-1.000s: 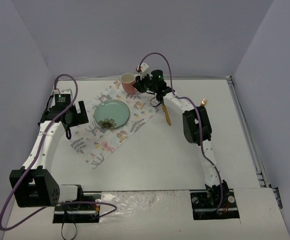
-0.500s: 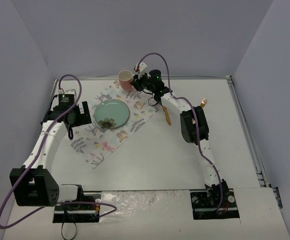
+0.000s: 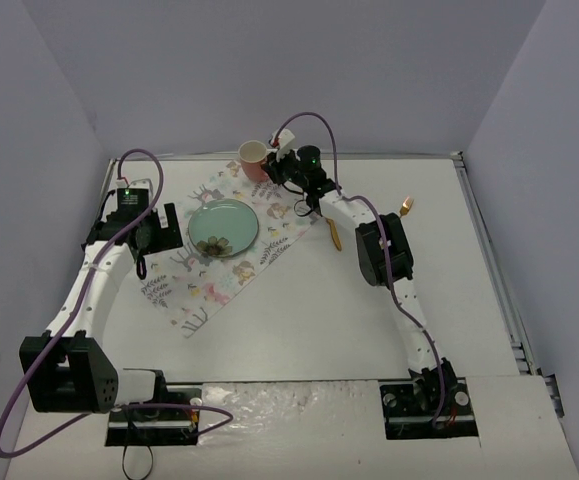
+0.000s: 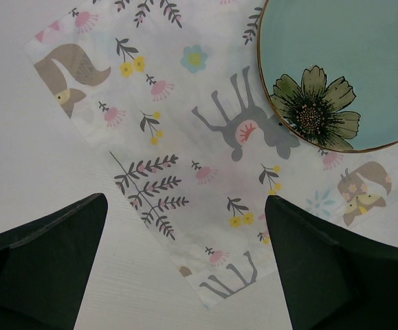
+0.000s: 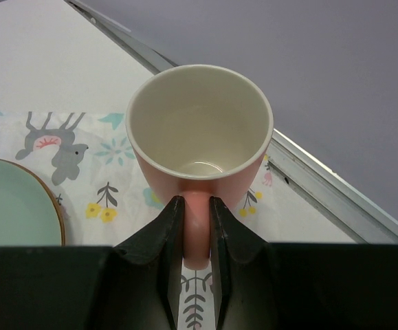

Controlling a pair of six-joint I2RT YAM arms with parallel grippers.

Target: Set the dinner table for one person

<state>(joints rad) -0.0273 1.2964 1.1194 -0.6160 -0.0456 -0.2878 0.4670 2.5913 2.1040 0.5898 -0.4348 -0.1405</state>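
Note:
My right gripper [image 3: 272,166] [image 5: 196,206] is shut on the handle of a pink mug [image 3: 253,155] [image 5: 199,124]. The mug is upright and empty, over the far corner of the patterned placemat [image 3: 204,285] [image 5: 102,151]. I cannot tell whether it rests on the cloth. A teal plate [image 3: 223,227] [image 4: 350,62] with a flower print sits on the placemat, which lies on the white dinner table [image 3: 309,320] [image 4: 20,158]. My left gripper [image 3: 162,226] [image 4: 185,275] hangs open over the mat's left edge, beside the plate, holding nothing.
A gold utensil [image 3: 334,235] lies on the table right of the placemat, under the right arm. Another gold piece [image 3: 407,205] lies farther right. A metal rail [image 5: 322,185] runs along the table's far edge just behind the mug. Grey walls enclose the table.
The right gripper has carried the mug a little toward the far edge. The left gripper shifted slightly toward the plate, then held still, open.

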